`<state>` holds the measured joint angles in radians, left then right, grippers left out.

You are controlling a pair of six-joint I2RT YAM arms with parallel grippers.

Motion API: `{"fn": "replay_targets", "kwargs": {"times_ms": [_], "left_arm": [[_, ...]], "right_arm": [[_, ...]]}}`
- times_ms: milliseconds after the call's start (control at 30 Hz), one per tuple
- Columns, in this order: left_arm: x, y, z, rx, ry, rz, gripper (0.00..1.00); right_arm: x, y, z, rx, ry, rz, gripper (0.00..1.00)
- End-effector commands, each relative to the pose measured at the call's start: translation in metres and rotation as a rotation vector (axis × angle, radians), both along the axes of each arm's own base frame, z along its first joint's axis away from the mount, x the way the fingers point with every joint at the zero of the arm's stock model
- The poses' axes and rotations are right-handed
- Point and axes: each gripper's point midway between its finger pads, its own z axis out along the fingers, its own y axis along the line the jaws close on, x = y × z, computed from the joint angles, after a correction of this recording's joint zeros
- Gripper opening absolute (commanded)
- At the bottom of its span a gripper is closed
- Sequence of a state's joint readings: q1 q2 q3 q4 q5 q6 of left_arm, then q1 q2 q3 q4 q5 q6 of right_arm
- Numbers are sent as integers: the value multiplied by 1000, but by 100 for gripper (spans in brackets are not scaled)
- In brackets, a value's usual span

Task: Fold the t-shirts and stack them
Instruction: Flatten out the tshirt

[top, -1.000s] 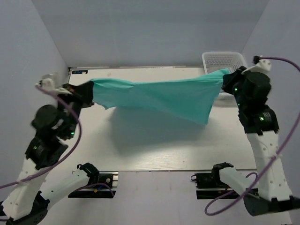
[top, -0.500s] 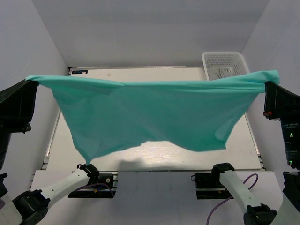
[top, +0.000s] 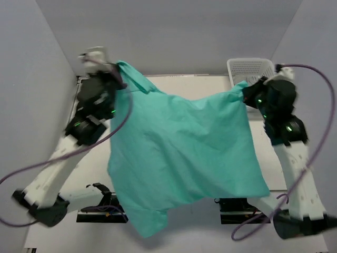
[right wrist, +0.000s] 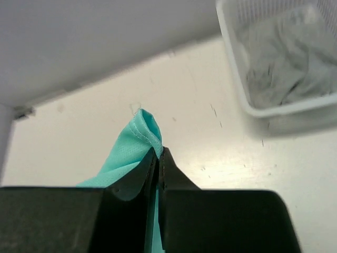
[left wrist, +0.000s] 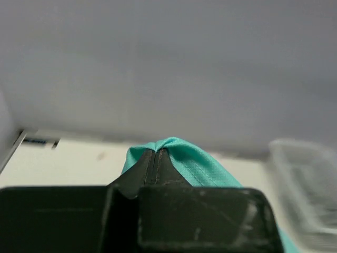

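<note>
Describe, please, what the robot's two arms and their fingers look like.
The left arm and right arm are white-shelled, with black joint housings, small green lights and a trailing purple cable each. The fingers are matte black, tapering to narrow tips.

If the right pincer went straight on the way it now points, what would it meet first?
Beyond the t-shirt fold that the right pincer clamps, probably the bare table near its far edge, though depth is unclear. The basket sits right of that line.

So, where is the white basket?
In the top view, the white basket stands at the far right corner, just behind the right pincer holding the t-shirt.
</note>
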<state>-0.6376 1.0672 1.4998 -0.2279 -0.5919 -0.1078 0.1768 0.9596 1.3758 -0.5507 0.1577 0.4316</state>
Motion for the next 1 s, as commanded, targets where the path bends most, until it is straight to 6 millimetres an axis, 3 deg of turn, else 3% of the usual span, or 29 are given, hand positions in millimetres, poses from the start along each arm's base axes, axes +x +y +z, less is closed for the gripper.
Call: {"fn": "replay_targets", "kwargs": {"times_ms": [0,33,67,100,133,167,200,233,267,300,333,367,400,467,500,567,600,733,767,800,833,867,933,967], "left_arm": [[68,11,-110,111,229,277,0],[99,22,-169,177,347,356,0],[117,25,-199,147,409,367,0],[131,37,-230,155,493,416,0],[148,64,-258,141,574,487,2],[171,66,-327,160,723,518,19],[193,69,-321,124,722,555,32],[192,76,-351,165,864,550,47],[200,74,-400,196,982,556,61],[219,66,-384,164,958,538,68],[223,66,-392,160,985,523,84],[226,63,-394,163,988,509,100],[229,60,-393,162,984,487,100],[234,50,-385,121,943,421,100],[226,50,-392,137,958,403,100],[223,46,-370,111,904,366,100],[214,49,-375,130,925,365,100],[186,50,-365,93,936,340,100],[172,51,-378,91,970,337,100],[163,53,-368,68,954,340,100],[155,52,-371,36,963,339,100],[138,54,-390,35,1011,343,100],[118,57,-394,-16,1025,366,100],[101,62,-414,-10,1073,382,100]], "right_arm": [[65,12,-86,8,170,-11,0],[73,14,-113,9,226,-17,0],[91,17,-116,16,194,-14,0],[114,21,-172,-14,320,-12,18],[127,24,-179,-19,317,3,26],[141,26,-179,-21,329,3,35],[155,27,-229,-49,455,-12,44],[171,30,-208,-65,431,8,58],[171,32,-217,-76,468,15,63],[174,35,-232,-89,501,35,67],[173,36,-232,-92,498,46,84],[172,38,-236,-94,504,53,85],[173,43,-224,-80,462,79,85],[161,44,-235,-82,477,100,90],[157,45,-235,-83,472,112,90],[151,51,-238,-81,477,154,90],[147,51,-241,-78,484,162,90],[139,62,-250,-64,492,219,90],[137,65,-255,-62,503,226,90],[134,70,-260,-61,517,242,90],[133,71,-263,-61,525,245,90],[130,75,-268,-64,537,257,90],[128,81,-278,-63,554,280,90],[124,87,-283,-59,568,297,90]]}}
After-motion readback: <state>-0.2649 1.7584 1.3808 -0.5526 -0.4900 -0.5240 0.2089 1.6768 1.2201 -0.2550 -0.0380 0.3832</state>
